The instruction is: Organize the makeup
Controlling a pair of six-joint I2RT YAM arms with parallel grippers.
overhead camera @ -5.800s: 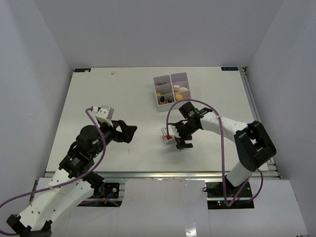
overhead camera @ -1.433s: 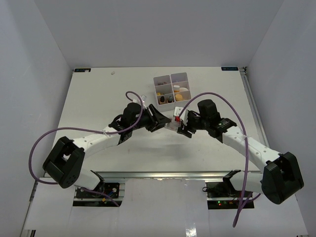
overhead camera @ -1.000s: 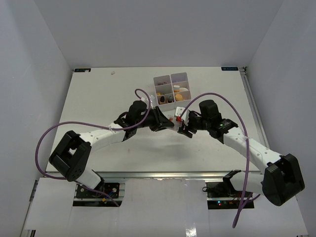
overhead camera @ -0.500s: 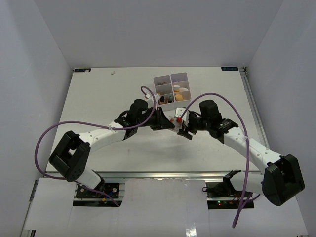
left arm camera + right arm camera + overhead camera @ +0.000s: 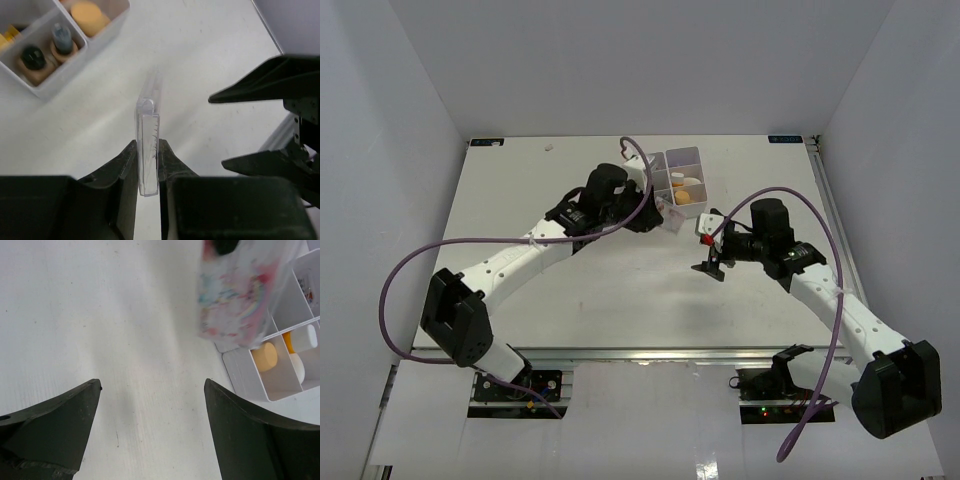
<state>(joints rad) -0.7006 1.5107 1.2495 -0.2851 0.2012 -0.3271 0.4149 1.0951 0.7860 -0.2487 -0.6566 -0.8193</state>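
A clear packet (image 5: 148, 127) with pink-red print is clamped edge-on between the fingers of the left gripper (image 5: 148, 157) and is held upright above the table (image 5: 570, 290). In the top view the left gripper (image 5: 658, 213) is seen at the near-left corner of the white box (image 5: 667, 165), with the packet (image 5: 667, 212) at its tip. From the right wrist the packet (image 5: 234, 295) is seen flat-on and blurred, its lower edge overlapping the box (image 5: 242, 372); whether the two touch cannot be told.

The right gripper (image 5: 710, 263) is held over bare table, apart from the box. In its own view the right gripper (image 5: 152, 385) is spread wide, with nothing between its fingers.

In the near-right compartment there is an orange sponge (image 5: 264, 356); a yellow-orange tube (image 5: 300, 338) and a white oval piece (image 5: 298, 368) are lodged together in the compartment behind it. Two tan pieces (image 5: 32, 62) with dark tops are seen in the near-left compartment.
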